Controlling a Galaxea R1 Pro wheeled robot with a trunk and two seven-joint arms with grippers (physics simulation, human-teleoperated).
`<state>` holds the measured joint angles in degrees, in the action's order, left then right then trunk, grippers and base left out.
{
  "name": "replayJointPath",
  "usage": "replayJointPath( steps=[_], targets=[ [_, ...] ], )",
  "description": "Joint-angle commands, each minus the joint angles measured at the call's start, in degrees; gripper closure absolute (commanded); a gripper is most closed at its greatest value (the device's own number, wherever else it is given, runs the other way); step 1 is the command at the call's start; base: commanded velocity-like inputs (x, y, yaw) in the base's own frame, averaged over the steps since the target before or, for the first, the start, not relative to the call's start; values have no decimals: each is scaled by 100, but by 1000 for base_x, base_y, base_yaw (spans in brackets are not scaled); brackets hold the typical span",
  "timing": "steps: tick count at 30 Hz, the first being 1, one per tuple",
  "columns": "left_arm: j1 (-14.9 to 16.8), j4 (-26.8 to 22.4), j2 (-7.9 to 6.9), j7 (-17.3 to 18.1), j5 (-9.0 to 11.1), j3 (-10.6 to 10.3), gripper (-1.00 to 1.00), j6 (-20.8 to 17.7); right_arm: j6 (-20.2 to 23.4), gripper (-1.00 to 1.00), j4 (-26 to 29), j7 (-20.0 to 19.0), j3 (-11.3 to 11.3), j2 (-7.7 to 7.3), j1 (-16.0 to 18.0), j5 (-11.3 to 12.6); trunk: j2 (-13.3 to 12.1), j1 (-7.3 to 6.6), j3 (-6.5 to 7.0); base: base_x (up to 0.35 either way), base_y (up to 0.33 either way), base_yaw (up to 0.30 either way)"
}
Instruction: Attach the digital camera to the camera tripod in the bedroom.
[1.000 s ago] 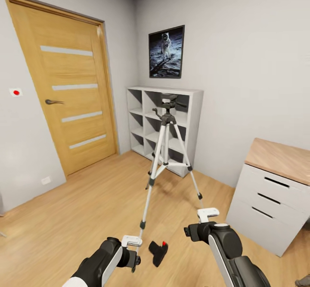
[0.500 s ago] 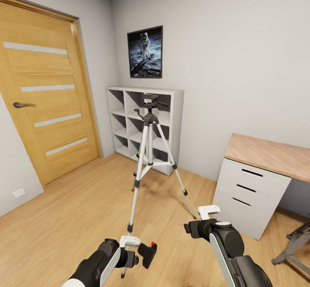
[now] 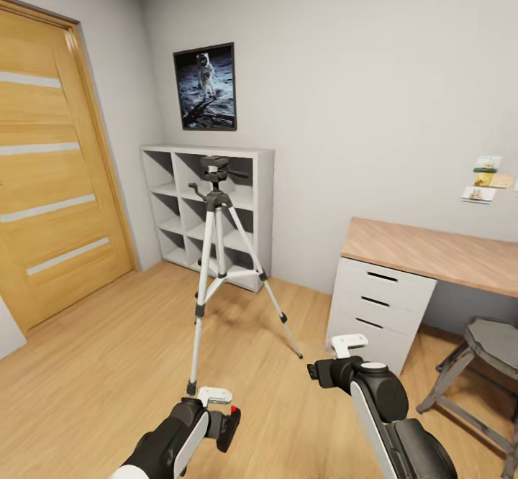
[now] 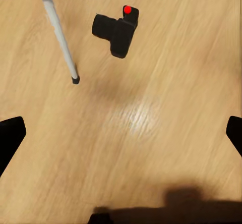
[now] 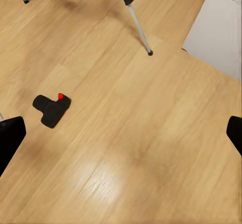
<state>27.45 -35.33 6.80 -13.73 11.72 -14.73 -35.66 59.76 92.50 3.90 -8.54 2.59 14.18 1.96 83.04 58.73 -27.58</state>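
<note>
The digital camera (image 3: 230, 427), small and black with a red button, lies on the wood floor just past my left gripper (image 3: 216, 413), partly hidden behind it. In the left wrist view the digital camera (image 4: 117, 31) sits ahead of the open left gripper (image 4: 121, 138), beside a tripod foot (image 4: 75, 79). The camera tripod (image 3: 214, 249) stands upright in front of the shelf, its head bare. My right gripper (image 3: 332, 361) hovers open over the floor; the right wrist view shows the digital camera (image 5: 52, 110) off to one side and a tripod leg (image 5: 135, 19) ahead.
A white cube shelf (image 3: 180, 209) and an astronaut picture (image 3: 206, 87) are behind the tripod. The wooden door (image 3: 50, 198) is at the left. A desk with white drawers (image 3: 381, 299) and a grey stool (image 3: 489, 349) stand at the right.
The whole view has swung to the right: door and tripod slid left in the picture, desk and stool came further into view. The camera now lies closer to my left gripper.
</note>
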Motion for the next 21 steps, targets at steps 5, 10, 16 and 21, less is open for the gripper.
replayJointPath(
  steps=[5,10,16,21],
  targets=[
    [4,-11,12,-122,66,-22,-100,-13,24,-100,4,39,49,-3,105,23,4,0,-6,0,0,-278],
    [2,-11,28,-150,67,-20,-100,-12,24,-100,5,36,120,-2,161,23,4,0,-6,0,0,-278],
    [2,-16,41,-174,64,-17,-100,-8,24,-100,5,34,153,2,219,25,4,0,-6,0,0,-278],
    [5,-20,33,-185,55,4,-100,4,24,-100,7,32,163,7,243,28,4,0,-6,0,0,-209]
  ],
)
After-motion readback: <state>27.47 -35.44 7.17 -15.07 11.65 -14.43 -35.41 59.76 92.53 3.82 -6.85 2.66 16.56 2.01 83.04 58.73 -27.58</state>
